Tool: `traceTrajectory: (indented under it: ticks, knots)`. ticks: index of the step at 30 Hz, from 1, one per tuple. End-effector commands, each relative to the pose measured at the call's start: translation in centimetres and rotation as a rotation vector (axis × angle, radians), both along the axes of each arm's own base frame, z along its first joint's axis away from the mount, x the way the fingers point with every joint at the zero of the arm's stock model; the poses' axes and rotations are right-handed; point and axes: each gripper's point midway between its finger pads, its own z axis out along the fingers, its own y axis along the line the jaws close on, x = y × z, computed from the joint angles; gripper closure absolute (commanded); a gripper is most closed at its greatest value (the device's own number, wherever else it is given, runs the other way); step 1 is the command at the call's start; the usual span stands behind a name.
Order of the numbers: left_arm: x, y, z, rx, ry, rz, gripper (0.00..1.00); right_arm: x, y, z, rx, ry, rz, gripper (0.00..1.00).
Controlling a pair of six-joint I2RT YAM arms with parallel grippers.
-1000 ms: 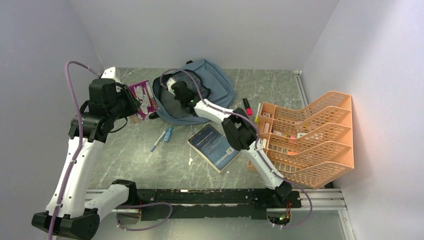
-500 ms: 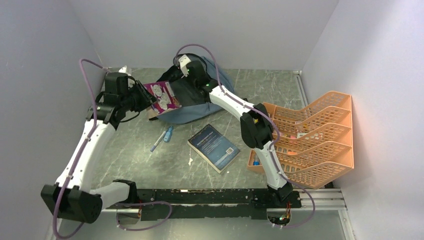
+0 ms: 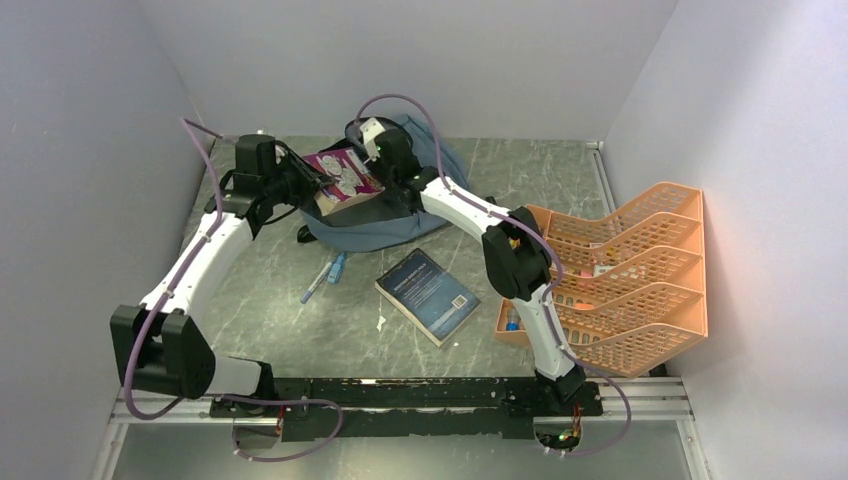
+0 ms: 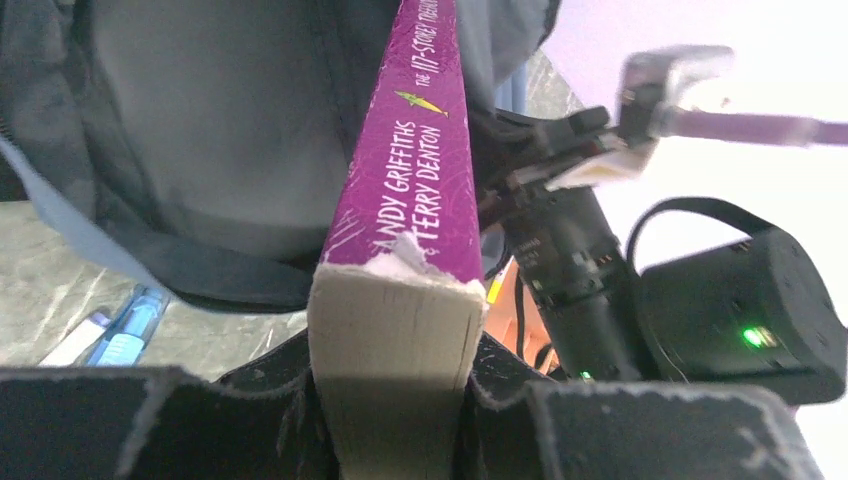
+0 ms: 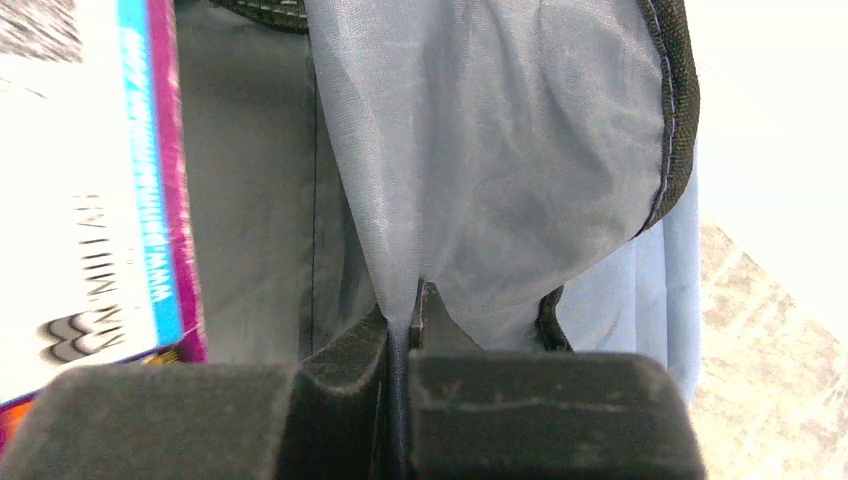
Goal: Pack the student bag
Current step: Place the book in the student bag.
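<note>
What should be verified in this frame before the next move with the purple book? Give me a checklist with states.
1. Grip on the purple book: ok. The left gripper clamps its lower end from both sides.
2. Bag mouth held open: ok. The right gripper is shut on a fold of the student bag.
3. Book over the opening: ok. In the top view it lies above the dark mouth.
4. Room inside the bag: cannot tell. Only dark lining shows and the bottom is hidden.
5. Clearance between the book and the right gripper: cannot tell. They sit close together.
6. Packing complete: not ok. The blue book and pens lie on the table.
</note>
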Motion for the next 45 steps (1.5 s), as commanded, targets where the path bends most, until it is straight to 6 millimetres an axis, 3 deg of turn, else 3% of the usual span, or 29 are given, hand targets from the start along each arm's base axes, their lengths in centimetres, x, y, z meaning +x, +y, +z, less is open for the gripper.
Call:
traceTrajectory:
  ticks: [1,7,19,31,45]
  knots:
    - [2.5,-1.0,2.9,-0.119,-0.124,0.006,0.95,0.3,0.7,7.0,0.169,-0.103,-0.018,1.0]
    - [3.7,-0.7,1.9,-0.117,-0.12,0.043,0.95,0.3,0.7,8.3,0.219,-0.109,-0.025,1.0]
    - [6.2,-3.9,-1.2,-0.242,-0.1,-0.046,0.95,-0.1,1.6,10.1,0.304,-0.112,0.009,1.0]
    - [8.6,-8.2,-3.6,-0.343,-0.153,-0.155,0.95,-0.9,2.7,10.0,0.367,-0.075,0.054,1.0]
    - [14.4,-12.3,-6.2,-0.435,-0.214,-0.147,0.95,-1.8,3.0,9.5,0.38,-0.03,0.081,1.0]
